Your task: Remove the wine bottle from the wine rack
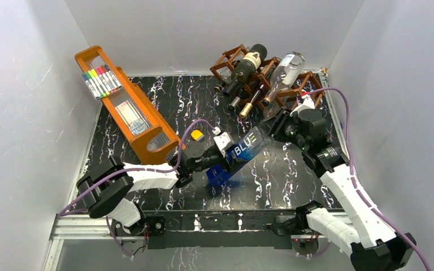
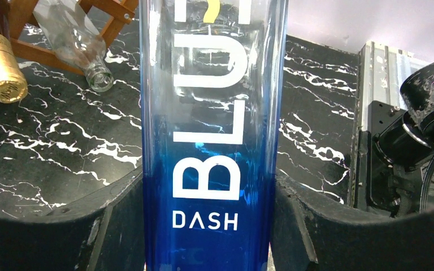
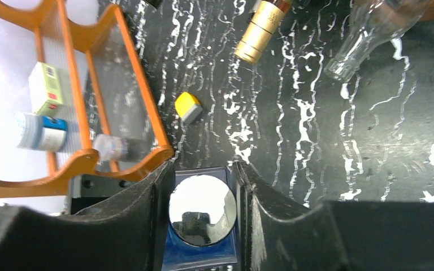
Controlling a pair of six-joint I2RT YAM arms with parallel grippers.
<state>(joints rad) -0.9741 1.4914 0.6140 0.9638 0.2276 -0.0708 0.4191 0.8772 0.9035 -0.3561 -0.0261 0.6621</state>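
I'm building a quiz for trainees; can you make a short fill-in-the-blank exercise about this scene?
1. The left fingers clamp a bottle printed BLUE ____.
2. The coloured markers lie in the ____ tray.
3. A small ____ block lies on the table near that tray.
Missing words: DASH, orange, yellow.

- A robotics lab test cell, not a home or a shop.
- Plain white panels [image 1: 22,113] box in a black marble-patterned tabletop [image 1: 294,180] on 3 sides.
- 2 robot arms, the left arm [image 1: 141,178] and the right arm [image 1: 350,192], are mounted by an aluminium rail [image 1: 90,224] and trail purple cables [image 1: 347,124].
- Staged props share the top: a wine rack [image 1: 226,59] and an orange tray [image 1: 164,148] of markers.
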